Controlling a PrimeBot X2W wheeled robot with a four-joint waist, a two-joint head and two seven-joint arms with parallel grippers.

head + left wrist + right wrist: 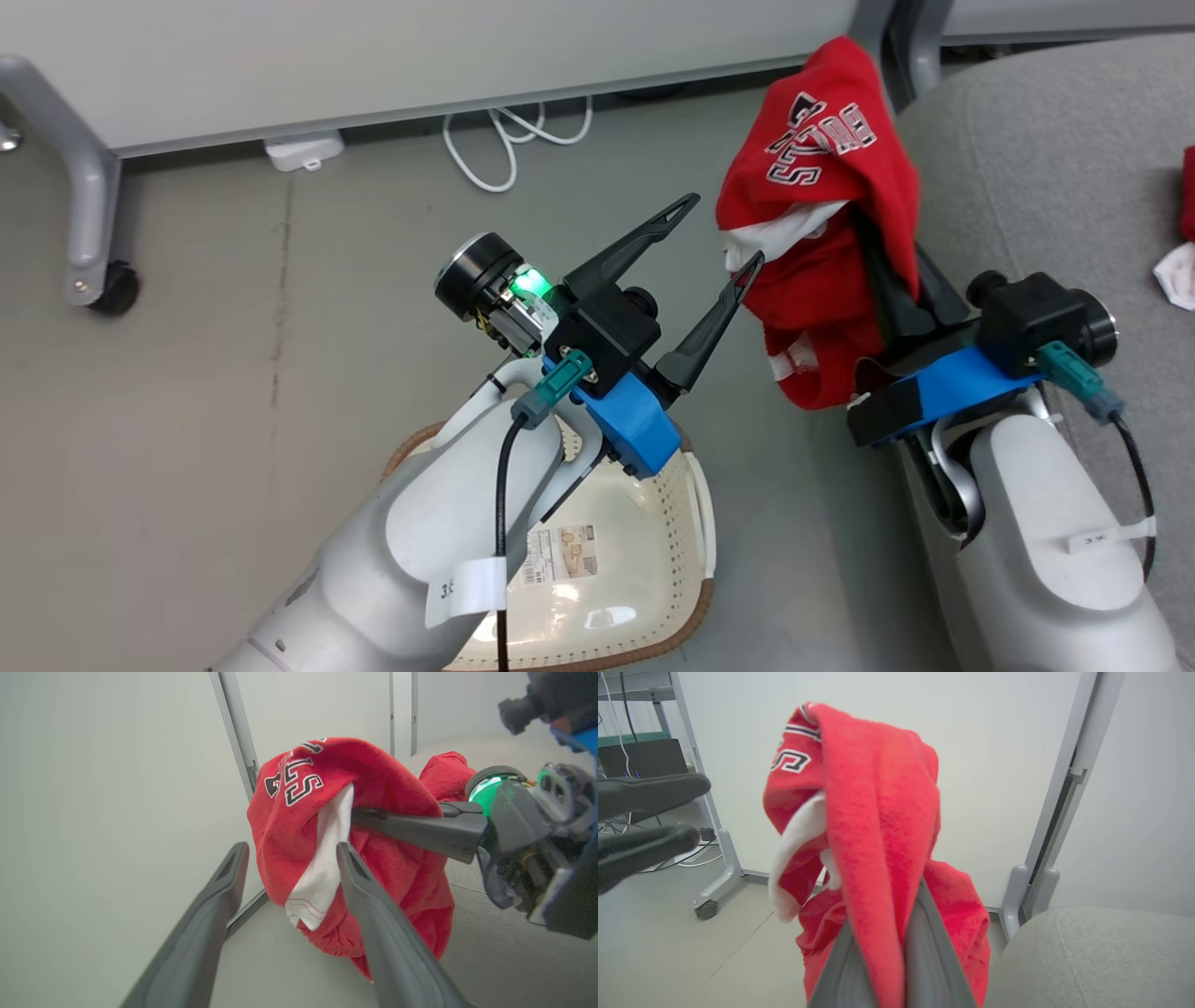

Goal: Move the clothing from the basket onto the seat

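Pale left forearm [439, 523] partly hides basket [674, 499], white cable [509, 140] looped beyond.

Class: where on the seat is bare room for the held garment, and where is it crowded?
Free: seat between right gripper and the second garment at the view's right edge. Crowded: around the held garment, beside left gripper.

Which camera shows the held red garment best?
The left wrist view: the red garment shows almost whole, with lettering, white trim and the right gripper pinching it. The head view shows it smaller, draped over that gripper; the right wrist view is too close, mostly one fold.
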